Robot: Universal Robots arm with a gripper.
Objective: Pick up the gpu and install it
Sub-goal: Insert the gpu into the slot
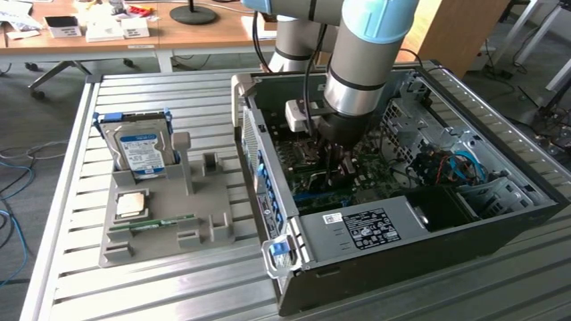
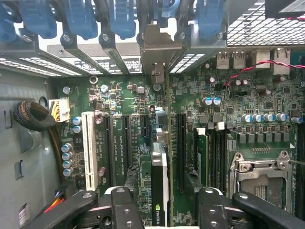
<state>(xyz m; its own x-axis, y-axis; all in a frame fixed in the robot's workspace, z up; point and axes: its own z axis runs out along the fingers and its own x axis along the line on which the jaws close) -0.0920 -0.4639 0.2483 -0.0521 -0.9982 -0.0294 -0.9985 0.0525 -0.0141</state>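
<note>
The tool (image 2: 159, 202) is hanging inside the computer case (image 1: 499, 227), fingers (image 2: 121, 207) spread apart, straddling the gpu (image 2: 159, 181), which is standing edge-on in a motherboard (image 2: 248, 95) slot directly beneath it.

The arm (image 1: 362, 73) reaches steeply down from above, wrist near vertical. Its claw (image 2: 162, 210) points straight downward, the two dark fingers (image 2: 126, 210) spread wide apart, one on each side, gripping nothing.
</note>
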